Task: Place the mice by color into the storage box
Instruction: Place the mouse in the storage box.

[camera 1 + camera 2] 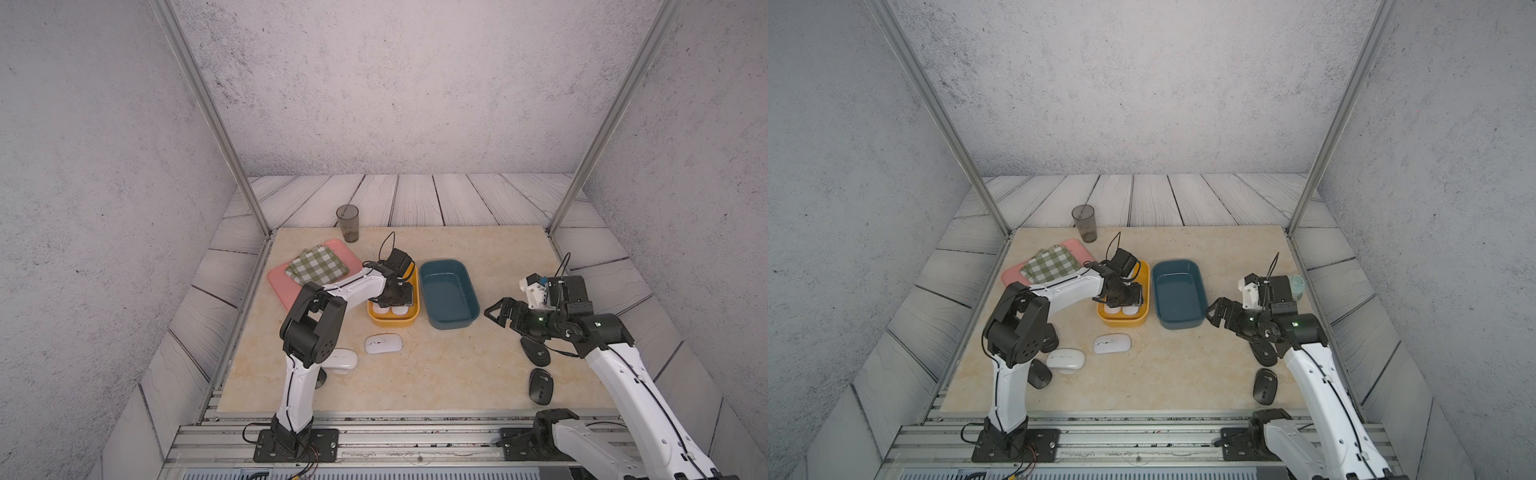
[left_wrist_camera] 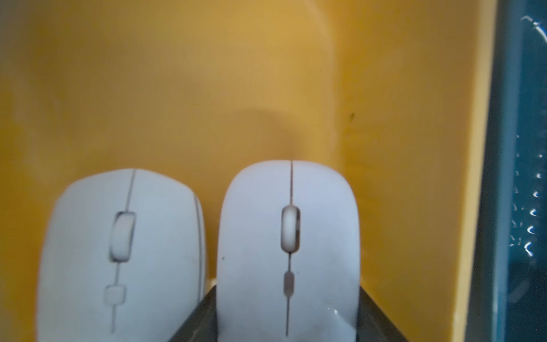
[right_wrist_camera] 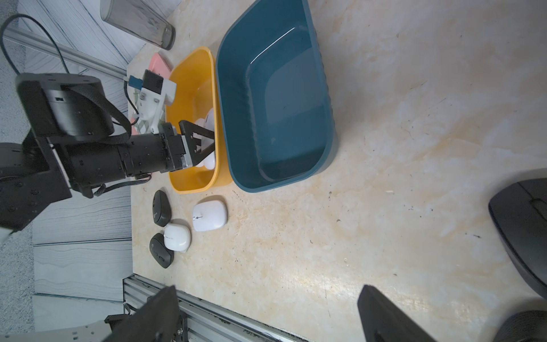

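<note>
Beige marble tabletop | near right: two matte black oval mice, right gripper spread, hovering just beyond them | near left: two glossy white oval mice, two further black mice beside left arm | farther: left gripper pinching white mouse inside yellow plastic box, second white mouse alongside; teal plastic box right

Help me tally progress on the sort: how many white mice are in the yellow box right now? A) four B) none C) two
C: the left wrist view shows two side by side in the yellow box, a loose white mouse and the gripped white mouse between the fingers of the left gripper.
</note>
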Robot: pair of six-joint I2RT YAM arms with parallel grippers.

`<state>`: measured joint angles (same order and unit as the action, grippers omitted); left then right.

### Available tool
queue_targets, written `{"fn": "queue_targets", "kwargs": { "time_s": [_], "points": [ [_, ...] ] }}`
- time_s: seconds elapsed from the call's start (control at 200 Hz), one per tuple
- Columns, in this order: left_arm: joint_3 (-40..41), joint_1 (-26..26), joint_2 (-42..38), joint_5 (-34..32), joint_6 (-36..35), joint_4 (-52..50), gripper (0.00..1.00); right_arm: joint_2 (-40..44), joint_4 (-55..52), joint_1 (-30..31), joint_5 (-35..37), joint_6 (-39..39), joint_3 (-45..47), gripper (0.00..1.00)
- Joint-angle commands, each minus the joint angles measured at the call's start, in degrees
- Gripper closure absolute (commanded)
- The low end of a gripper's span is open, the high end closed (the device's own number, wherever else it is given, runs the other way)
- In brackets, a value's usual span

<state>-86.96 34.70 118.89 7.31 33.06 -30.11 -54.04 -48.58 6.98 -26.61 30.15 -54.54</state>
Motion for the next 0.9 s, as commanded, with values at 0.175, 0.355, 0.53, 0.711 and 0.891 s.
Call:
{"fn": "queue_targets", "kwargs": {
  "time_s": [0.175,0.355,0.53,0.711,0.891],
  "points": [
    [-1.7,0.8,-0.04,0.07,1.13,0.31,0.24,0.17,0.58,-0.19,-0.76,-0.73,0.62,0.01],
    [-1.66,1.42,-2.95,0.16,1.38,-0.21,0.22,0.43,1.1,-0.19,-1.31,-0.01,0.84,0.01],
    [1.26,1.51,-10.9,-0.14,2.26,0.02,0.22,0.52,1.72,-0.17,-3.64,-0.45,1.35,0.01],
    [5.41,1.51,-25.06,-2.76,-3.31,-3.47,0.2,0.44,1.64,-0.17,-5.63,-0.68,2.67,0.01],
    [17.13,1.6,-43.72,-3.01,-17.65,-7.64,0.15,0.96,2.14,-0.13,-6.86,-1.23,4.04,0.01]
  ]
}}
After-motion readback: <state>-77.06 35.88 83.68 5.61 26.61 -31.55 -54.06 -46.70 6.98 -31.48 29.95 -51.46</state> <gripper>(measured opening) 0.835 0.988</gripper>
